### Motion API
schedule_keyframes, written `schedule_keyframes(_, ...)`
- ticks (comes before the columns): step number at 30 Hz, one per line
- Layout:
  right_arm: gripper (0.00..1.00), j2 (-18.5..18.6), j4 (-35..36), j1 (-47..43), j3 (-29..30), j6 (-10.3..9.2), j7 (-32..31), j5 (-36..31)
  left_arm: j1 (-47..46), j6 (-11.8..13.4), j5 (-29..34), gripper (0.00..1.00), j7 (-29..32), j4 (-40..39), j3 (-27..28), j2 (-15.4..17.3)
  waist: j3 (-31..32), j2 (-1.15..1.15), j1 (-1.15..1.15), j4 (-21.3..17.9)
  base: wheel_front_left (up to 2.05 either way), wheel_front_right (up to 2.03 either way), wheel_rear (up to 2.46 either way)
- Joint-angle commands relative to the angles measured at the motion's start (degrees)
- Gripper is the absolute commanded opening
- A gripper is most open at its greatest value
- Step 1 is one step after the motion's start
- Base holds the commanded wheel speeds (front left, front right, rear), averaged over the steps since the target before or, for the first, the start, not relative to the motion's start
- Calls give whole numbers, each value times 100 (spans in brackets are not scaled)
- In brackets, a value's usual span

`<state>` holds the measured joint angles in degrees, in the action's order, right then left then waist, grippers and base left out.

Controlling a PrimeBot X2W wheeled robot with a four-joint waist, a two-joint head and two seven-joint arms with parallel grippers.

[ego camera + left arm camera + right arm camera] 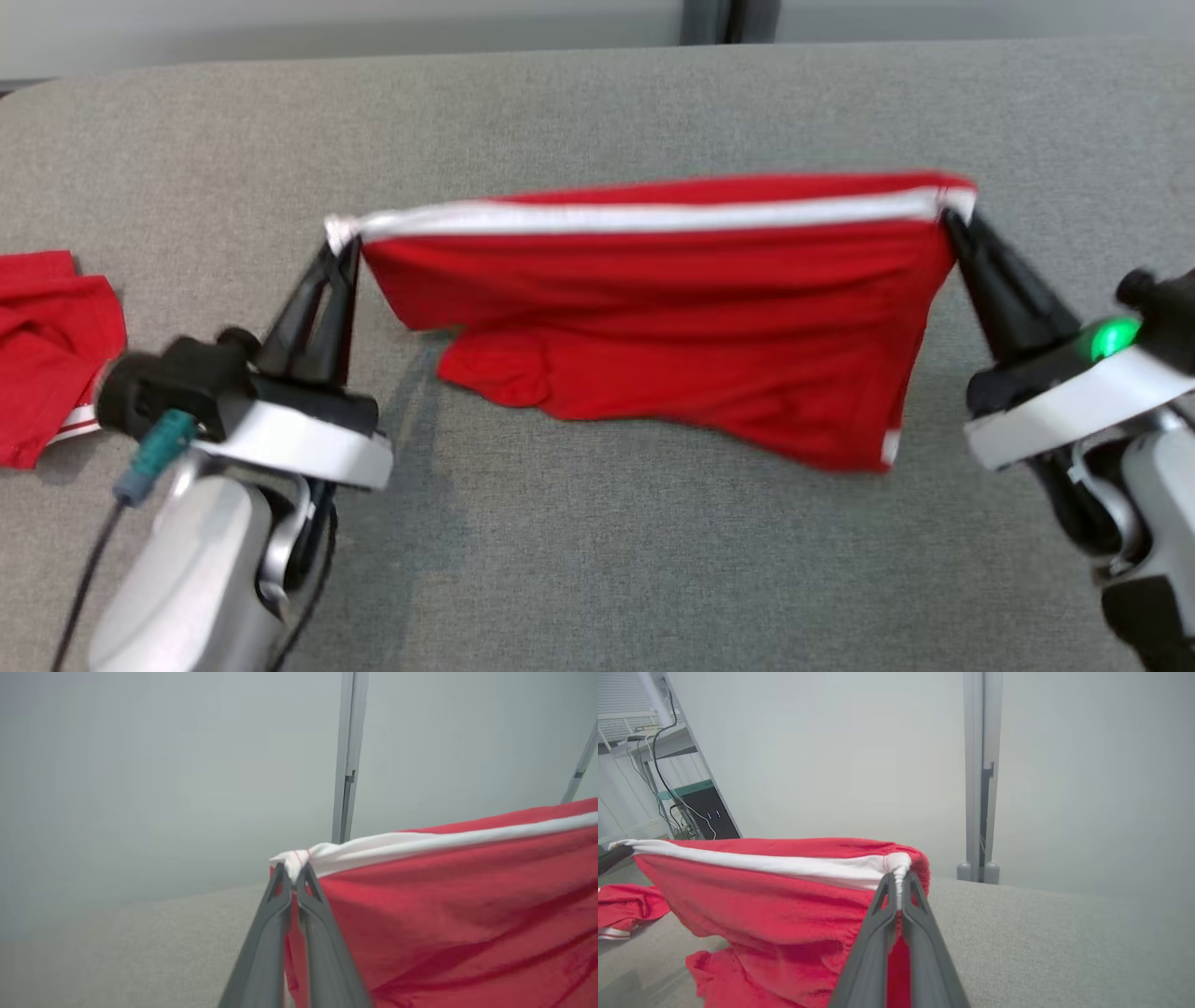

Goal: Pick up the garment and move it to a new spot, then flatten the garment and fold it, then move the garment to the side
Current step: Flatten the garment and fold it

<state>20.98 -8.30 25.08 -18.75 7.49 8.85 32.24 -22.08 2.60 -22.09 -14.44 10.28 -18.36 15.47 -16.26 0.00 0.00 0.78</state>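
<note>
The garment (653, 317) is red with a white band along its top edge, stretched taut between both arms above the grey table (597, 103); its lower part droops onto the surface. My left gripper (342, 245) is shut on the garment's left top corner (294, 861). My right gripper (950, 217) is shut on the right top corner (899, 863). In the left wrist view the cloth (458, 914) hangs to the right of the fingers (280, 905). In the right wrist view it (775, 905) spreads to the left and bunches below.
A second red garment (47, 345) with white trim lies crumpled at the table's left edge, also seen in the right wrist view (626, 905). A pale wall with a vertical post (983, 774) stands behind the table. Shelving with cables (668, 765) sits far off.
</note>
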Motion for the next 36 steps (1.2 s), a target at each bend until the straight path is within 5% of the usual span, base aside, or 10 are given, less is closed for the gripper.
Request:
schedule_keyframes(1, 0, 84, 83, 112, 86, 1, 17, -14, -136, 49, 55, 0, 22, -94, 43, 67, 64, 0, 0, -42, 0, 0, 0)
schedule_keyframes(15, 0, 186, 1255, 998, 721, 1, -526, -89, -1531, 69, 208, 0, 636, -1370, 213, 429, 418, 0, 0, -214, 0, 0, 0)
schedule_keyframes(28, 0, -83, 1132, 1285, 746, 1, -567, 427, -2039, 38, 30, 0, 634, -1265, 245, 290, -13, 0, 0, -297, 0, 0, 0)
schedule_keyframes(36, 0, -252, 449, 2641, 549, 2, -615, 713, -3496, -369, -47, 0, 670, -643, 171, 212, -861, 0, 0, -394, 0, 0, 0)
